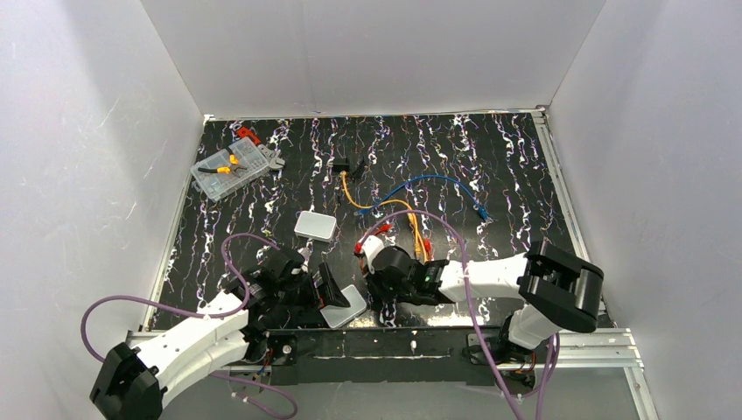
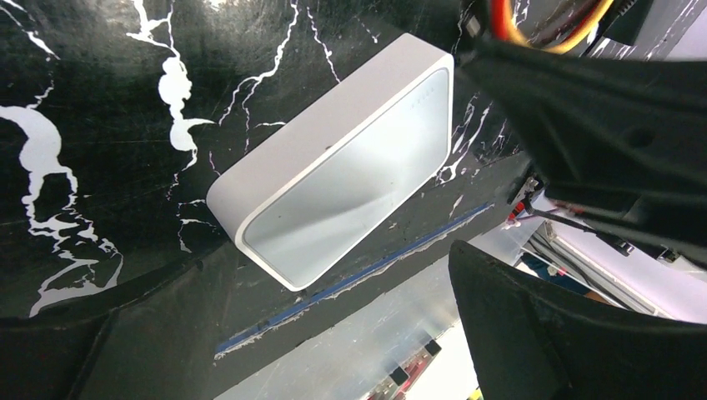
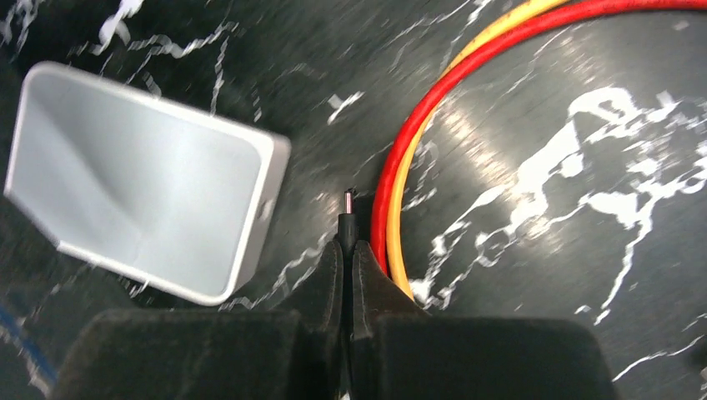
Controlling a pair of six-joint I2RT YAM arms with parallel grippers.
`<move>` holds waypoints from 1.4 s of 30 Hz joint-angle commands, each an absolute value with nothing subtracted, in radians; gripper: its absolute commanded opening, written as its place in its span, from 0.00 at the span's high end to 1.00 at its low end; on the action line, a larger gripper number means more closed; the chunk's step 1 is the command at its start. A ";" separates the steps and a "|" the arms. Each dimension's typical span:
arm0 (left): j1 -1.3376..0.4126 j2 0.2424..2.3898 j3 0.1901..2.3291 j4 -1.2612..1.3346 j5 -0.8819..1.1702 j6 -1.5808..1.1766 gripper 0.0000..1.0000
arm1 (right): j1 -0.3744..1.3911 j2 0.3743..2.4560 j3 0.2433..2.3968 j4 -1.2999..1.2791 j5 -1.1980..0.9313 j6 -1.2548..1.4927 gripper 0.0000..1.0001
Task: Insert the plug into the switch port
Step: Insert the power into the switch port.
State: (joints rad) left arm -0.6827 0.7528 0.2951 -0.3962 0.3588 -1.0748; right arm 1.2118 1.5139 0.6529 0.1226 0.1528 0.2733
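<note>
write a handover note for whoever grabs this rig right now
Left gripper: open, holding nothing, right beside the switch.
Right gripper: shut on the plug, whose tip pokes out past the fingers.
Done: the plug is gripped and close to the switch.
Left: the plug is not in. Its tip sits apart from the port in the switch's side edge and is not aimed at it. Turn it toward the port and push in, probably steadying the switch with the left gripper.

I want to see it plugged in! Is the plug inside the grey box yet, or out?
Out. The plug pokes from the shut right gripper, with table showing between its tip and the grey box.
</note>
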 commanded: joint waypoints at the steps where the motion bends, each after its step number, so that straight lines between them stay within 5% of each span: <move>1: -0.684 0.778 0.316 -0.391 0.349 -1.070 0.02 | 1.138 1.608 0.653 0.128 0.215 0.260 0.99; 17: -0.683 0.759 0.330 -0.385 0.351 -1.077 0.02 | 1.131 1.566 0.621 0.152 -0.124 0.222 0.99; 42: -0.677 0.940 0.367 -0.283 0.312 -1.045 0.02 | 1.165 1.476 0.515 0.223 -0.187 0.269 0.99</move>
State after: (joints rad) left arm -0.6827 0.8955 0.3393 -0.3313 0.3466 -1.0748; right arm 1.1412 1.4727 0.5461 0.2638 -0.1383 0.2638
